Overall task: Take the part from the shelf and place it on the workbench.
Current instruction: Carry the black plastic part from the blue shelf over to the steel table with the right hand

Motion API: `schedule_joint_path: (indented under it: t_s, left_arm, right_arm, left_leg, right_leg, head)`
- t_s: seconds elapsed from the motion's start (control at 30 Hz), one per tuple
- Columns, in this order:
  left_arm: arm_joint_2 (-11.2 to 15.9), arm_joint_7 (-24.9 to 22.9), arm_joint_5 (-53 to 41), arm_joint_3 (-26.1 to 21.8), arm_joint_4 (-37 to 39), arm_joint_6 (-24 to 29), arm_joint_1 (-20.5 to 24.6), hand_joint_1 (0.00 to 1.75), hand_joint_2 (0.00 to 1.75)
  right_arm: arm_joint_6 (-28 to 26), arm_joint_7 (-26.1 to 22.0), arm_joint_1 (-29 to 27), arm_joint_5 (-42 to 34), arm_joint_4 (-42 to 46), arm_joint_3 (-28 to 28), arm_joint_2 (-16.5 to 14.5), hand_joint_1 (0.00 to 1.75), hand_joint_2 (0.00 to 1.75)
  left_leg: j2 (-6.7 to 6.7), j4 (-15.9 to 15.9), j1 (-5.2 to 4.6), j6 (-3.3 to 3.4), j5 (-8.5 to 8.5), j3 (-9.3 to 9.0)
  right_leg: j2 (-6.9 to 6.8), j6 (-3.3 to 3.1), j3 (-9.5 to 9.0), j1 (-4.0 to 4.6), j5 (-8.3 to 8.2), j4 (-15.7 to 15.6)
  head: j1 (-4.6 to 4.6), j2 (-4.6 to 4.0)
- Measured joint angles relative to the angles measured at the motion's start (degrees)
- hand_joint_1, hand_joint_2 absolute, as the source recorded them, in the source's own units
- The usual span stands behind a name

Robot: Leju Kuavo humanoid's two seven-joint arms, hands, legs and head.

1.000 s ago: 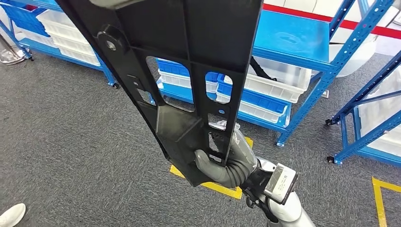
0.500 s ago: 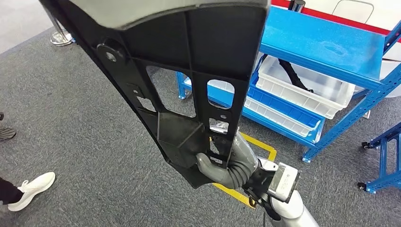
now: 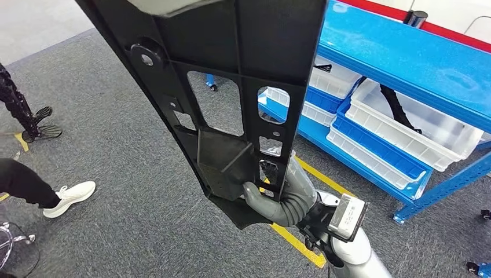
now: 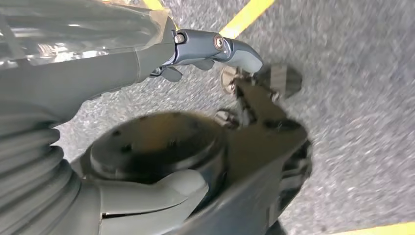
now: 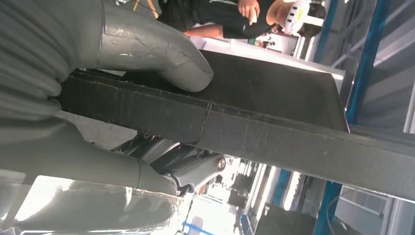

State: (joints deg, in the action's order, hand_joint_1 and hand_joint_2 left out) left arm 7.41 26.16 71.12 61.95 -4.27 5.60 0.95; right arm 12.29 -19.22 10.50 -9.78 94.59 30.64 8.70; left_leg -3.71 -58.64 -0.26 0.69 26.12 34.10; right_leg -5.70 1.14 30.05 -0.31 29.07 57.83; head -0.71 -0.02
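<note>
My right hand (image 3: 277,200) grips the narrow lower end of the long black ribbed part (image 3: 231,87), which rises up past the head camera, and I judge it stiff, fairly light but top-heavy, so I'd hold low and firm; my left hand (image 4: 122,98) hangs empty, fingers apart.

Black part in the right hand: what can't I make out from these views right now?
- Upper end of the black part: cut off by the head view's top edge.
- Right hand fingers: hidden behind the part.
- Left hand: motion blur; grasp unclear.
- Shelf bins: partly blocked by the part.
</note>
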Motion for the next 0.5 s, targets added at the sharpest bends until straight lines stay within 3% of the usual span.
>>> schedule_joint_path:
  t_s: [0.07,0.13,0.17,0.23,0.3,0.33,0.37,0.43,0.5]
  left_arm:
    - [0.1,-0.1,0.0,0.0,0.3,0.2,0.1,0.00,1.75]
    - [0.2,-0.2,0.0,0.0,0.5,0.2,0.1,0.00,1.75]
    - [0.2,-0.2,0.0,0.0,0.6,0.3,0.1,0.00,1.75]
    - [0.2,-0.2,0.0,0.0,0.6,0.3,0.3,0.00,1.75]
    - [0.0,-0.2,0.0,0.0,0.7,0.3,0.3,0.00,1.75]
    - [0.0,-0.2,0.0,0.0,0.7,0.3,0.3,0.00,1.75]
    - [0.0,-0.3,0.0,0.0,0.7,0.3,0.3,0.00,1.75]
    - [0.0,-0.3,0.0,0.0,0.7,0.3,0.3,0.00,1.75]
    - [0.0,-0.3,0.0,0.0,0.7,0.3,0.3,0.00,1.75]
  right_arm:
    - [-0.1,0.0,0.0,0.0,0.0,-0.1,0.0,1.75,1.75]
    - [-0.1,0.0,0.0,0.0,0.0,-0.1,0.0,1.75,1.75]
    - [-0.1,-0.1,0.0,0.0,0.0,-0.2,0.0,1.75,1.75]
    - [-0.2,-0.1,-0.2,0.0,-0.1,-0.3,0.2,1.75,1.75]
    - [-0.2,-0.1,-0.5,0.0,-0.3,-0.4,0.4,1.75,1.75]
    - [-0.2,-0.1,-0.6,0.0,-0.4,-0.4,0.5,1.75,1.75]
    - [-0.2,-0.1,-0.6,0.0,-0.4,-0.4,0.5,1.75,1.75]
    - [-0.2,-0.1,-0.6,0.0,-0.5,-0.5,0.5,1.75,1.75]
    - [-0.2,-0.1,-0.7,0.0,-0.5,-0.5,0.6,1.75,1.75]
  left_leg:
    - [1.17,0.4,-0.27,0.75,-0.30,0.09]
    - [2.33,1.3,-0.09,1.63,-0.96,-0.30]
    - [2.92,1.7,0.09,2.06,-1.31,-0.51]
    - [4.21,1.8,0.15,2.49,-1.62,-0.32]
    - [5.78,1.8,0.18,2.48,-1.73,-0.16]
    - [6.60,1.7,0.23,2.40,-1.78,-0.14]
    - [7.42,1.6,0.32,2.27,-1.81,-0.14]
    - [8.98,1.0,0.43,1.73,-1.68,0.11]
    - [10.24,0.5,0.42,0.93,-1.60,0.68]
  right_leg:
    - [-0.96,0.44,-0.03,0.06,0.09,-0.1]
    - [0.52,0.71,0.43,-0.05,1.09,1.2]
    - [2.08,0.62,1.44,-0.10,2.32,3.5]
    - [4.84,0.22,4.93,-0.28,5.43,11.0]
    - [5.48,0.63,7.62,-0.38,6.68,16.1]
    - [5.58,1.19,7.51,-0.49,5.95,15.5]
    - [5.87,1.89,6.34,-0.67,4.42,12.7]
    - [7.79,2.88,2.80,-1.23,1.08,4.7]
    - [9.11,2.45,0.98,-1.39,-0.25,0.7]
  head:
    - [-0.02,0.00]
    - [-0.05,0.00]
    - [-0.11,0.00]
    - [-0.19,0.00]
    - [-0.20,0.00]
    - [-0.20,0.00]
    - [-0.20,0.00]
    - [-0.21,0.00]
    - [-0.20,0.00]
